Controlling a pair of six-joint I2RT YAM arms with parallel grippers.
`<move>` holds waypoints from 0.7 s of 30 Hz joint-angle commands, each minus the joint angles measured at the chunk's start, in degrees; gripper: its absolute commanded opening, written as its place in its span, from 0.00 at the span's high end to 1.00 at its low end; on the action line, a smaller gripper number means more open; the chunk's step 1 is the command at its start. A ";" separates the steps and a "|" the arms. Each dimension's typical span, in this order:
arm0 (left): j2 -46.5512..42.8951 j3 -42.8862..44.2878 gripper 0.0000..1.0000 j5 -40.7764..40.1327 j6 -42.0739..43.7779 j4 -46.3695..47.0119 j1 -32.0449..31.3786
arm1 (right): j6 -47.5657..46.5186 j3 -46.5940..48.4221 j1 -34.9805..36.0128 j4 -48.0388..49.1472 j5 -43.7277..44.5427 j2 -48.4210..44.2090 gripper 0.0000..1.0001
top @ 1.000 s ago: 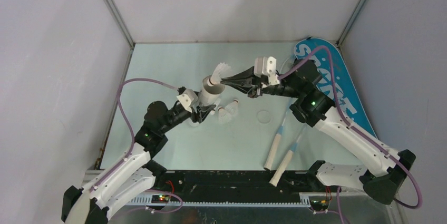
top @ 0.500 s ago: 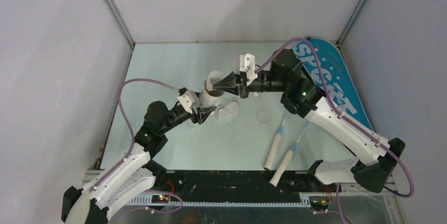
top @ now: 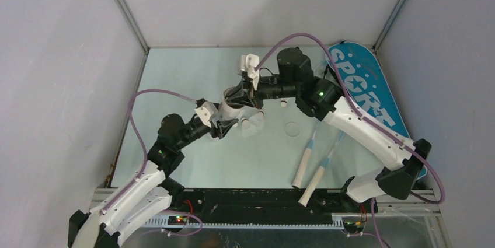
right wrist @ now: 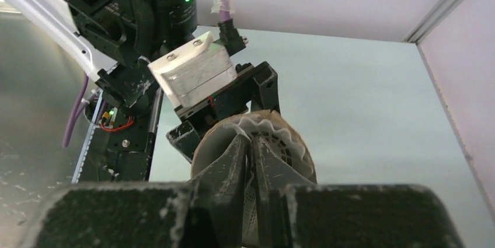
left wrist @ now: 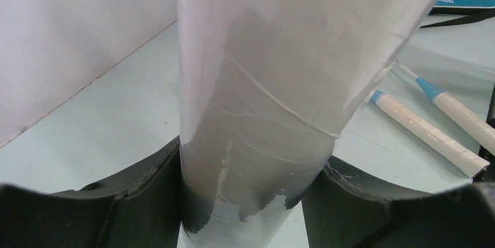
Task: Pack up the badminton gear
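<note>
My left gripper (top: 225, 124) is closed around the lower part of the long white tube (top: 232, 107), which stands tilted off the table; in the left wrist view both fingers (left wrist: 146, 187) press the tube (left wrist: 257, 114). At the tube's open mouth my right gripper (top: 239, 97) is shut on a white shuttlecock (right wrist: 279, 134), whose skirt sits inside the tube's rim (right wrist: 201, 152). The right gripper (right wrist: 251, 149) pinches the skirt's edge. A second shuttlecock (top: 253, 124) lies on the table beside the tube. Two rackets with cream handles (top: 303, 166) lie at front right.
The blue "SPORT" bag (top: 365, 93) lies along the right wall, under the right arm. A round clear lid (top: 292, 129) lies between the tube and the rackets. In the left wrist view the racket handles (left wrist: 426, 134) lie to the right. Grey walls enclose the table.
My right gripper has swung left and down, carrying the shuttlecock from beside the tube's top into its mouth. The left gripper and tube have barely moved.
</note>
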 commanded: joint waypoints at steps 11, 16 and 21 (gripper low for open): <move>0.01 -1.88 0.35 -0.21 -2.62 -7.93 0.09 | 1.13 10.57 1.67 -7.85 6.34 2.05 0.49; -0.02 -1.55 0.36 -0.40 -2.83 -8.38 0.09 | -2.90 12.05 1.54 -10.11 5.12 -0.62 0.29; -0.25 -1.83 0.36 -0.41 -2.99 -7.92 0.09 | -4.70 9.98 1.24 -7.94 5.37 -6.45 0.12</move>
